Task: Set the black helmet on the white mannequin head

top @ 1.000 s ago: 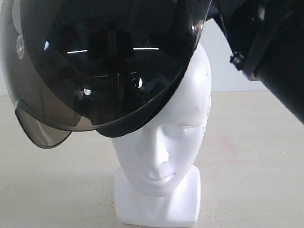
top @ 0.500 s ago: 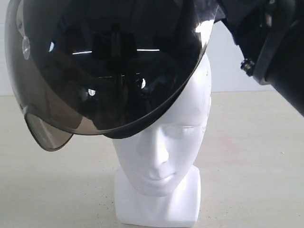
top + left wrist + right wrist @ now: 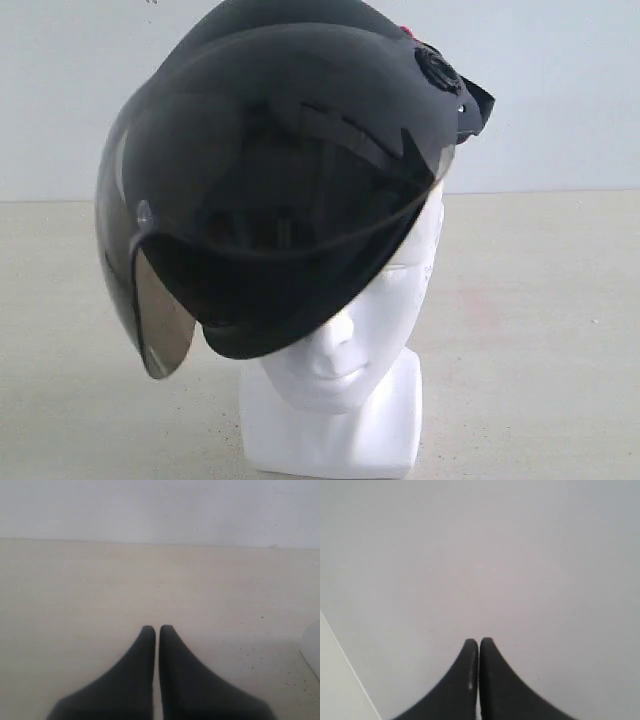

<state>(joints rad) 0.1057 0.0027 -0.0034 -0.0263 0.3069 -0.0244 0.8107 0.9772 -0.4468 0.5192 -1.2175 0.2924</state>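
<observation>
The black helmet sits on the white mannequin head in the middle of the exterior view, but not squarely. It is tipped down toward the lower left of the frame, and its smoke-tinted visor hangs past the cheek on that side. Brow, most of the eyes and most of the nose are covered, leaving the nose tip, mouth, chin and the right-hand side of the face in the picture showing above the squarish base.

Neither arm shows in the exterior view, so nothing is holding the helmet. The left hand has its fingers pressed together with nothing between them, hovering over bare table. The right hand is likewise closed and empty, pointing at a plain pale surface.

The task looks nearly done, though the seating looks doubtful. The main risk is the lopsided load: with the shell and visor leaning to one side, the helmet could slip further down and off. It could also tip the light head over on its small base. A corrective nudge carries the same danger, since a push high on the shell would lever against that base. Whether the straps are caught underneath cannot be told.
</observation>
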